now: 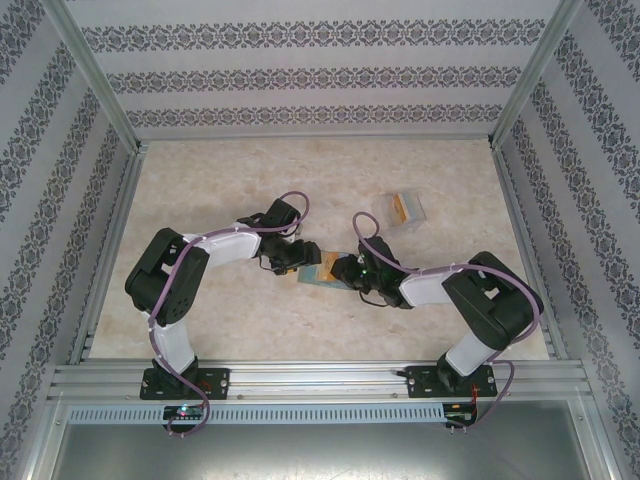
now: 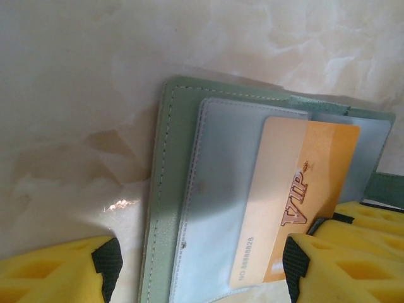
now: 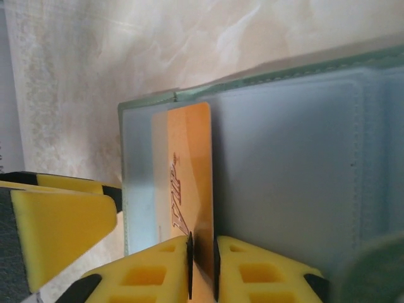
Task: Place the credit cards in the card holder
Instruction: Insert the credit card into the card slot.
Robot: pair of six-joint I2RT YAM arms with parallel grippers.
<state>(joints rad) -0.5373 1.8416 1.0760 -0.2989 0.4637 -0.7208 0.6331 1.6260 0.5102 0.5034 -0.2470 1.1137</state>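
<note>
left gripper (image 1: 295,262) is sitting at the left end of the card holder (image 2: 165,189), which is lying open and flat on the table (image 1: 250,330) between the two arms. Its fingers (image 2: 57,271) are spread wide. One is resting clear of the holder's green border and the other is overlapping the holder's near edge. Can't tell if that one is pressing down or just hovering. Nothing is being pinched.

orange card (image 2: 315,164) is lying roughly half inside a translucent sleeve: the tucked part is showing pale through the plastic and the rest is sticking out bare toward the right arm.

right gripper (image 3: 203,265) is nipping the card's exposed side, jaws nearly together with the thin edge between them.

Key relation: the card's long axis is running along the sleeve mouth. The remaining push is therefore looking like a move across that axis, toward the left gripper. The right arm is the nearer one, already on the card.

clear case (image 1: 400,208) is sitting well apart, further back on the right. Its contents are too small to tell.
</note>
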